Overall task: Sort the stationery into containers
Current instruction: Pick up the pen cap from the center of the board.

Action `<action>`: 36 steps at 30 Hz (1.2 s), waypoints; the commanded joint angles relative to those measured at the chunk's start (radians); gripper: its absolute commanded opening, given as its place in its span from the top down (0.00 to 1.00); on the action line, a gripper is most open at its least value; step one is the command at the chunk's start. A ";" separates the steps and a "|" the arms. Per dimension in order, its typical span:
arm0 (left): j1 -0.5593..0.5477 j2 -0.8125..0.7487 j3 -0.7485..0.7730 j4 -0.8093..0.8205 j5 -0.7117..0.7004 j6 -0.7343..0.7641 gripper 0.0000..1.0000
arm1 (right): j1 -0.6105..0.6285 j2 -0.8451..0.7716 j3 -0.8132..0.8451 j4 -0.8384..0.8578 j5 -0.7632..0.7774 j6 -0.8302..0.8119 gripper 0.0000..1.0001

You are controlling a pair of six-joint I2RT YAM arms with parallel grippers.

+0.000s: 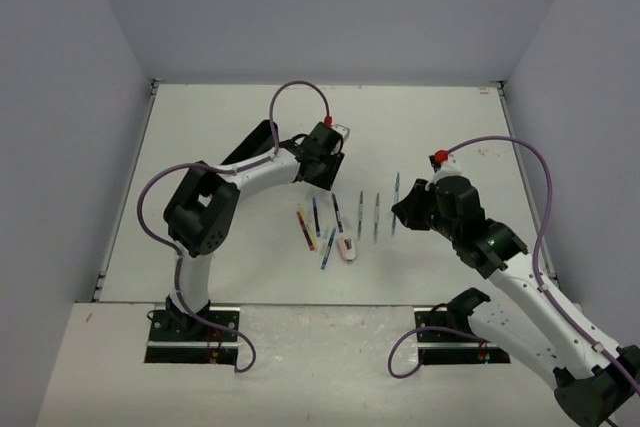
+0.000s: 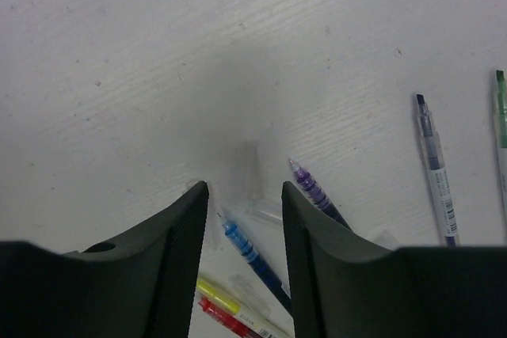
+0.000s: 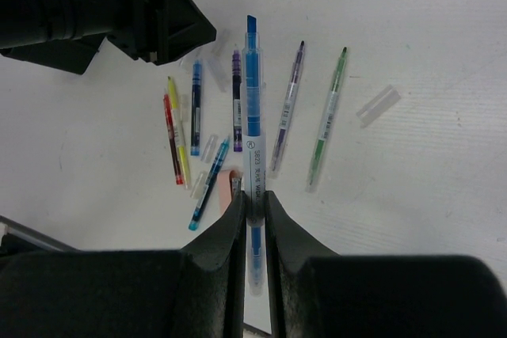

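Several pens lie in a loose row on the white table [image 1: 220,117]. My left gripper [image 2: 245,187] hangs low over them, jaws open, with a blue pen [image 2: 247,249] lying between the fingers and touching neither. A purple pen [image 2: 310,186] lies just right of it, and yellow [image 2: 215,294] and red [image 2: 225,318] pens lie lower left. My right gripper [image 3: 253,195] is shut on a blue highlighter [image 3: 253,108], lifted above the row. A pinkish stapler [image 1: 347,247] lies by a teal pen [image 3: 208,184]. The containers do not show clearly; a black shape [image 1: 262,137] sits half hidden behind the left arm.
Grey [image 3: 287,108] and green [image 3: 326,120] pens lie right of the purple pen. Clear pen caps [image 3: 378,104] are scattered around. The left gripper [image 3: 158,13] looms at the top left of the right wrist view. Walls enclose the table on three sides.
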 commanded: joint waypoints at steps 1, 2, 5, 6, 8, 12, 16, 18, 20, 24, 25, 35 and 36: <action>-0.005 0.026 0.044 -0.006 0.034 0.036 0.57 | -0.003 -0.013 0.000 0.007 -0.026 0.008 1.00; -0.006 0.032 0.049 -0.007 0.037 0.040 0.57 | -0.003 -0.009 0.001 0.007 -0.030 0.007 1.00; -0.006 0.057 0.082 -0.035 0.033 0.050 0.62 | -0.004 0.001 0.007 0.009 -0.039 0.005 1.00; -0.006 0.062 0.090 -0.044 0.027 0.052 0.64 | -0.003 0.004 0.010 0.010 -0.045 0.005 1.00; -0.006 0.071 0.103 -0.056 0.023 0.055 0.64 | -0.003 0.007 0.010 0.016 -0.048 0.005 1.00; -0.006 0.087 0.131 -0.076 0.032 0.062 0.65 | -0.003 0.022 0.013 0.021 -0.050 0.002 1.00; -0.006 0.104 0.150 -0.091 0.018 0.062 0.71 | -0.003 0.033 0.024 0.016 -0.050 -0.003 1.00; -0.006 0.099 0.143 -0.090 0.010 0.058 0.71 | -0.003 0.035 0.031 0.012 -0.055 -0.004 1.00; -0.006 0.103 0.143 -0.089 0.015 0.058 0.71 | -0.003 0.038 0.035 0.010 -0.070 -0.006 1.00; -0.006 0.116 0.144 -0.090 0.018 0.062 0.71 | -0.004 0.042 0.039 0.010 -0.070 -0.007 1.00; -0.006 0.121 0.144 -0.091 0.020 0.062 0.71 | -0.003 0.043 0.039 0.013 -0.070 -0.007 1.00; -0.006 0.182 0.136 -0.093 0.026 0.060 0.72 | -0.003 0.074 0.027 0.042 -0.086 0.000 1.00; -0.006 0.183 0.132 -0.089 0.031 0.059 0.74 | -0.003 0.070 0.025 0.049 -0.090 0.001 1.00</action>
